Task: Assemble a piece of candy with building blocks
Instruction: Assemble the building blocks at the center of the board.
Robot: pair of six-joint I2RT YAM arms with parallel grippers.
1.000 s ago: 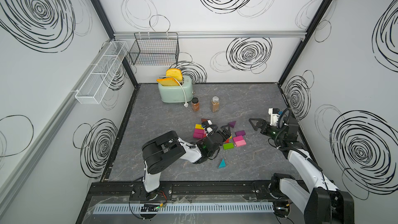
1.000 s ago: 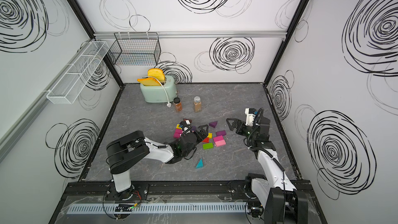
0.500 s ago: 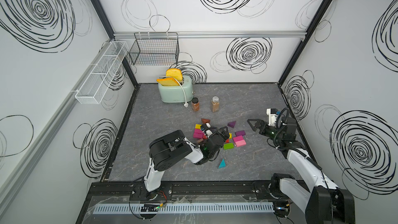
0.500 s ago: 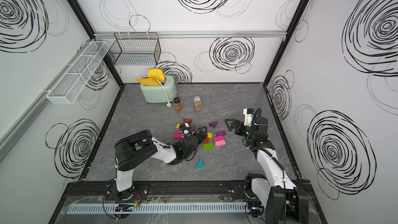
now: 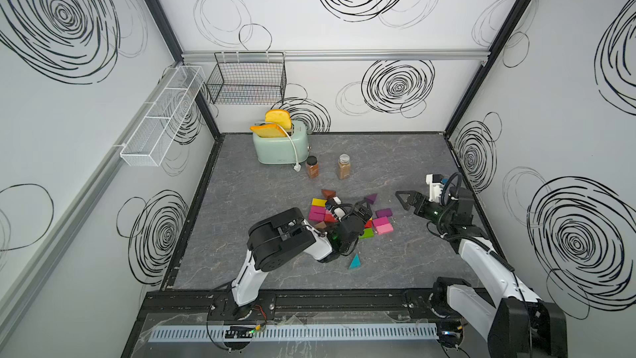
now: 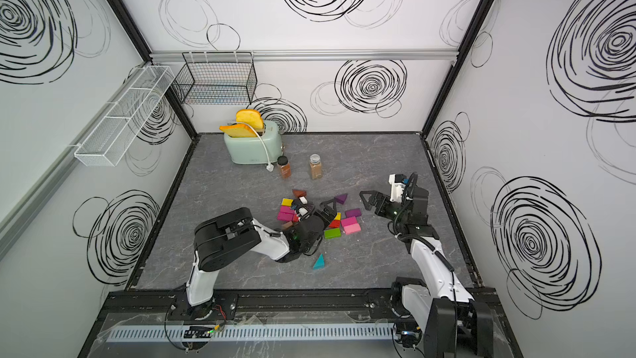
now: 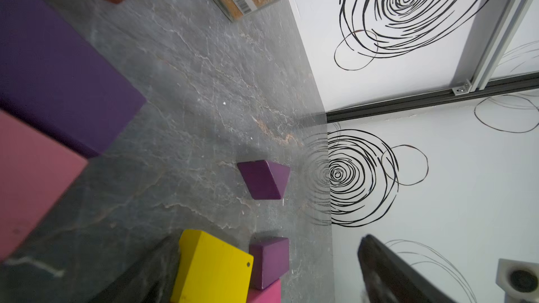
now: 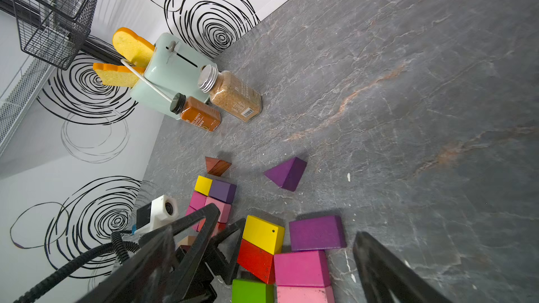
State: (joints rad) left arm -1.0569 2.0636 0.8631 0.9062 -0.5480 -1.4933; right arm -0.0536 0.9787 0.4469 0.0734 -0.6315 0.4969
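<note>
Left fingers (image 7: 385, 269) open wide, low among the blocks (image 5: 383, 227) mid-table (image 5: 241, 201); right fingers (image 8: 376, 263) open, empty, near the blocks.

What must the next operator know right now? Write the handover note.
Left gripper: open, low over the blocks, holding nothing.
Right gripper: open, empty, beside the blocks.
Blocks: mostly two neat groups; teal wedge and purple wedge lie apart.
Done: no candy shape visible.
Left: pick and arrange the pieces.
</note>
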